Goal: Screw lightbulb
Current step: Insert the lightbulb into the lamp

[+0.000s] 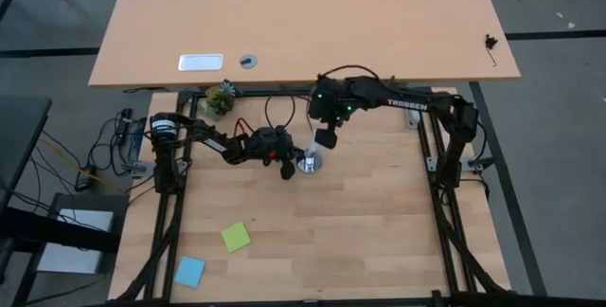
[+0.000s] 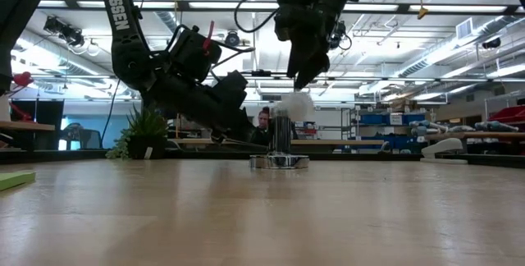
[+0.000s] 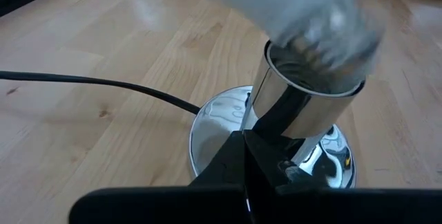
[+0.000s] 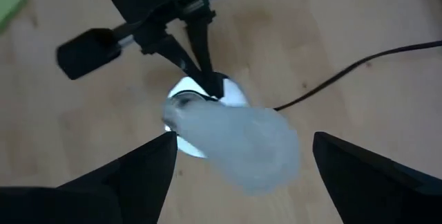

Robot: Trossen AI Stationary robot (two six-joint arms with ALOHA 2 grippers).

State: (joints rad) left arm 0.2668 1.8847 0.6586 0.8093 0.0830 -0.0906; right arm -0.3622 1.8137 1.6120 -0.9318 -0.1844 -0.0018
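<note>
The white frosted lightbulb (image 2: pixel 296 106) sits tilted, its metal screw base (image 3: pixel 324 37) in the mouth of the chrome socket tube (image 3: pixel 304 106). The tube stands upright on a round silver disc (image 2: pixel 279 162) near the table's middle. My left gripper (image 1: pixel 286 162) comes from the table's left and is shut beside the socket. My right gripper (image 4: pixel 242 141) hangs above the bulb, open, one finger on either side of the bulb's round end without touching it. It also shows in the high view (image 1: pixel 327 137). My left gripper is shut beside the lower part of the socket's chrome tube (image 3: pixel 276 137). The fingers slant down from the table's left. The socket stands upright, its disc flat on the table.
The socket's black cord (image 3: pixel 97 82) runs off toward the table's far side. A green note (image 1: pixel 236 237) and a blue note (image 1: pixel 189 271) lie near the front left. A small plant (image 1: pixel 220 99) stands at the far left. Black frame rails (image 1: pixel 436 165) border the table.
</note>
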